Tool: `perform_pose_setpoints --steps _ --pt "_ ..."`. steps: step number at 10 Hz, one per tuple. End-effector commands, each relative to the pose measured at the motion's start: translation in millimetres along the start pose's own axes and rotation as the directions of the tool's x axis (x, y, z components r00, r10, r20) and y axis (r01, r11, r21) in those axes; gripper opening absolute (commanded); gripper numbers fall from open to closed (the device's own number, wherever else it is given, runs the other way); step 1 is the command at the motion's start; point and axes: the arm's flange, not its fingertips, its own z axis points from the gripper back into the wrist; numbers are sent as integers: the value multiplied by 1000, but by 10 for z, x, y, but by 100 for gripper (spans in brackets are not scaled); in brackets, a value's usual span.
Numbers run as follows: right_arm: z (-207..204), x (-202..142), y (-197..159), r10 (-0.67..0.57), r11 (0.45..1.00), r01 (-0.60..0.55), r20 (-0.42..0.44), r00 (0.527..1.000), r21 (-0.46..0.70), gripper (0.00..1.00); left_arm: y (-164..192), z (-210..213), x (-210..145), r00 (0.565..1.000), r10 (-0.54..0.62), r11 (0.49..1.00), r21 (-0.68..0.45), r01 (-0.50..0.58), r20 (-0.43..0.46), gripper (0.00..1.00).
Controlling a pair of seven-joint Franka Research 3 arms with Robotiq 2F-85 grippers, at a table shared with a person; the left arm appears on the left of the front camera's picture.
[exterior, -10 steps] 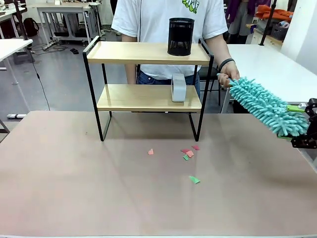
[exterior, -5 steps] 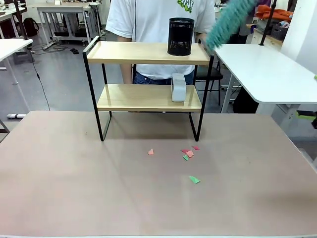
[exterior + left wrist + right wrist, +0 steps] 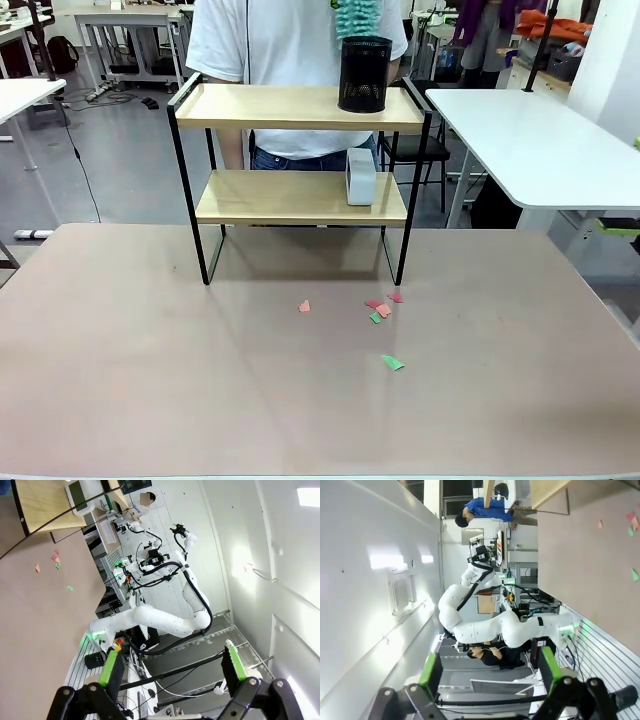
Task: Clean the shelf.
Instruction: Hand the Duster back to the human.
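Both grippers hang wide apart and empty: the left gripper (image 3: 172,667) and the right gripper (image 3: 490,672) point off the table toward the room, touching nothing. The shelf (image 3: 300,165) stands at the table's far edge, a black mesh cup (image 3: 365,73) on top, a small white box (image 3: 360,176) below.

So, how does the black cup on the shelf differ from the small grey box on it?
The black cup stands on the top board of the shelf; the grey box stands on the lower board. The cup is round, dark and made of mesh; the box is pale, flat-sided and solid. The cup looks wider than the box. Both stand upright toward the right end of the shelf, the cup almost directly above the box.
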Motion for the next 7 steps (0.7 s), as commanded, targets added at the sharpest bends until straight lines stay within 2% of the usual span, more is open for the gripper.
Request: perform_pose_setpoints --steps 1,7 --pt "41 9 -11 19 1000 -19 10 1000 12 100 -4 49 22 1000 0 1000 3 0 -5 100" --pt "41 9 -11 19 1000 -19 10 1000 12 100 -4 49 22 1000 0 1000 3 0 -5 100"
